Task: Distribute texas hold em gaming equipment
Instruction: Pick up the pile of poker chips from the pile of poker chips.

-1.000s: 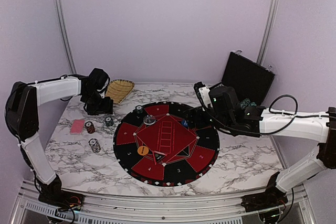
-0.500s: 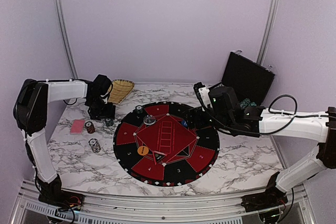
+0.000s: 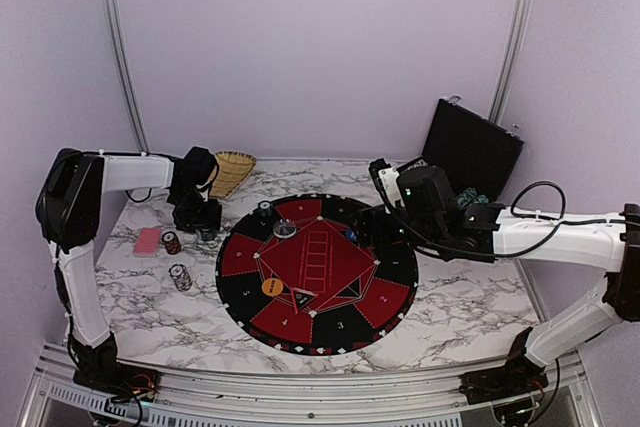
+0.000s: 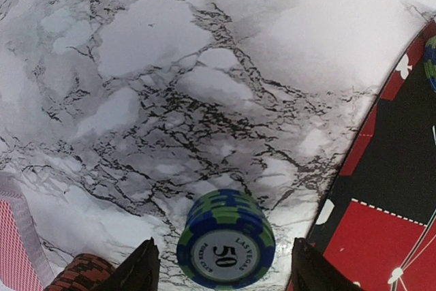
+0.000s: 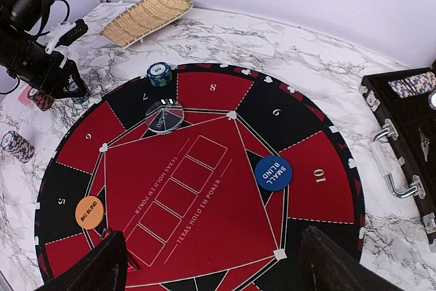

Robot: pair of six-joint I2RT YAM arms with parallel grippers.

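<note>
A blue-and-green poker chip stack (image 4: 226, 240) marked 50 stands on the marble just left of the mat. My left gripper (image 4: 225, 274) straddles it, open, with a gap on each side; from above, the left gripper (image 3: 200, 217) mostly covers it. Beside it lie a red-brown chip stack (image 3: 172, 242), a blue-and-white stack (image 3: 180, 276) and pink-backed cards (image 3: 148, 241). On the mat (image 5: 204, 189) lie a blue disc (image 5: 274, 172), an orange disc (image 5: 89, 212), a clear disc (image 5: 165, 115) and a chip stack (image 5: 159, 73). My right gripper (image 5: 214, 270) hovers open over the mat, holding nothing.
A woven basket (image 3: 228, 171) sits at the back left behind the left arm. An open black case (image 3: 472, 150) holding more chips stands at the back right, beside the right arm. The mat's edge (image 4: 381, 223) lies close to the right of the left gripper.
My left gripper has moved forward and down from near the basket onto the blue-and-green stack, its jaws narrowing slightly. The right arm has not moved.
</note>
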